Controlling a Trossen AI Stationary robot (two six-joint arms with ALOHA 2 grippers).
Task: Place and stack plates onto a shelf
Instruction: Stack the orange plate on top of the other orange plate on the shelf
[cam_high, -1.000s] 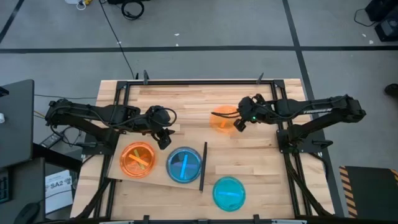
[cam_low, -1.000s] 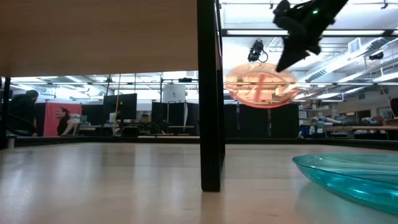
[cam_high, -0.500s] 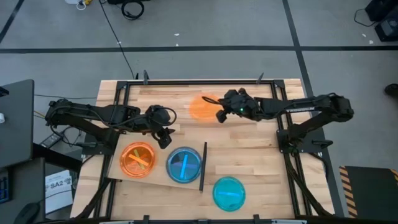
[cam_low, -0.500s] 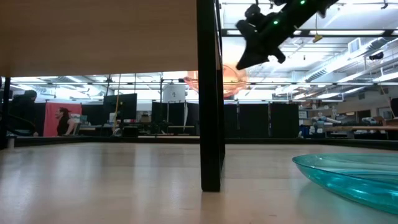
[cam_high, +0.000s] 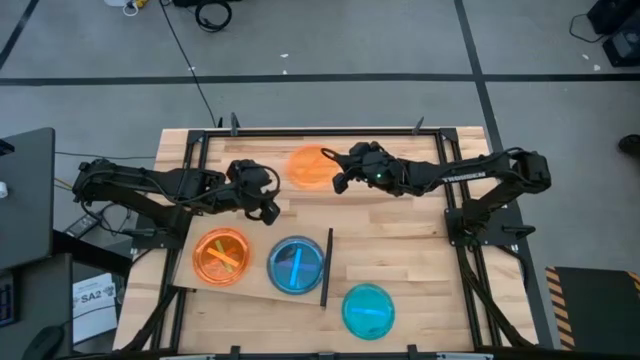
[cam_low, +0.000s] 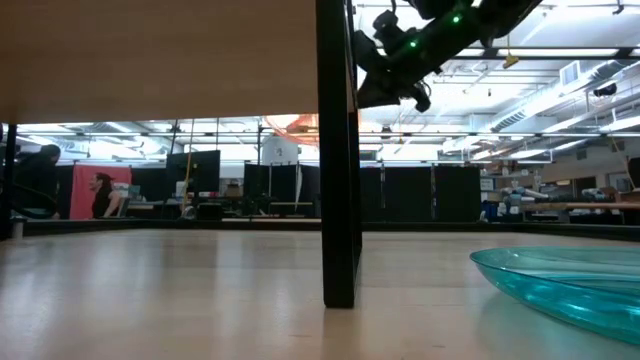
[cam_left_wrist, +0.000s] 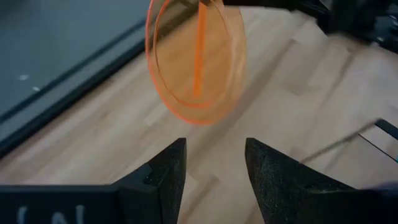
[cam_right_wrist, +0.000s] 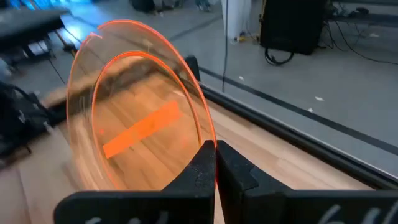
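My right gripper (cam_high: 337, 180) is shut on an orange plate (cam_high: 310, 167), held in the air over the far middle of the table; the same orange plate (cam_right_wrist: 137, 130) fills the right wrist view. My left gripper (cam_high: 264, 205) hovers open just left of it, and its wrist view shows the orange plate (cam_left_wrist: 196, 59) ahead of the open fingers (cam_left_wrist: 214, 149). On the shelf (cam_high: 255, 285) another orange plate (cam_high: 222, 257) and a blue plate (cam_high: 296, 265) lie flat beside the black strip (cam_high: 326, 267). A teal plate (cam_high: 368, 310) lies on the tabletop. My right gripper pinches the orange plate's rim (cam_right_wrist: 202, 138) between its two fingers, one on each face, at the edge nearest the table's right. The fingers come roughly level from the table's right. The plate is lifted clear of the table and reaches out leftward beyond the fingertips.
The low view shows the shelf's black strip (cam_low: 338, 150) upright, the teal plate (cam_low: 560, 285) on the tabletop, and my right gripper (cam_low: 385, 75) high above. Black frame rails run along the table's edges. Bare wood lies between the shelf and the far edge.
My right gripper has carried the orange plate through the air toward the table's left and far edge, from right of centre to the far middle, staying shut on the rim. My left gripper has shifted slightly toward the far edge.
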